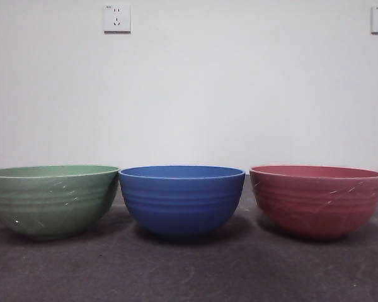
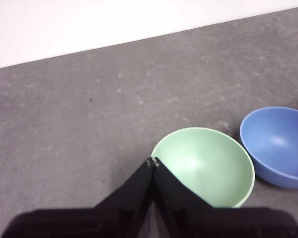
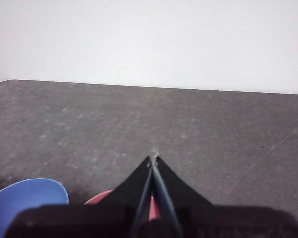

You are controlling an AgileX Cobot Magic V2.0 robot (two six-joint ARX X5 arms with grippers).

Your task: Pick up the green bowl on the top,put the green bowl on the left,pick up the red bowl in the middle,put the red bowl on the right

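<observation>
- Left wrist view shows the left gripper (image 2: 153, 161) with jaws pressed together on nothing, hanging above the near rim of the green bowl (image 2: 203, 166).
- Right gripper (image 3: 153, 159) is likewise clenched and empty, above the red bowl (image 3: 100, 197), which is mostly hidden under it.
- Front view: green bowl on the left, blue bowl (image 1: 181, 199) in the middle almost touching it, red bowl on the right, slightly apart.
- Both placements look finished; a descending arm could clip a rim and shove the bowls together.

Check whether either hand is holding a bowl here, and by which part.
Nothing is held. The left hand and right hand are both shut and empty above the table; the green bowl and red bowl stand free.
</observation>
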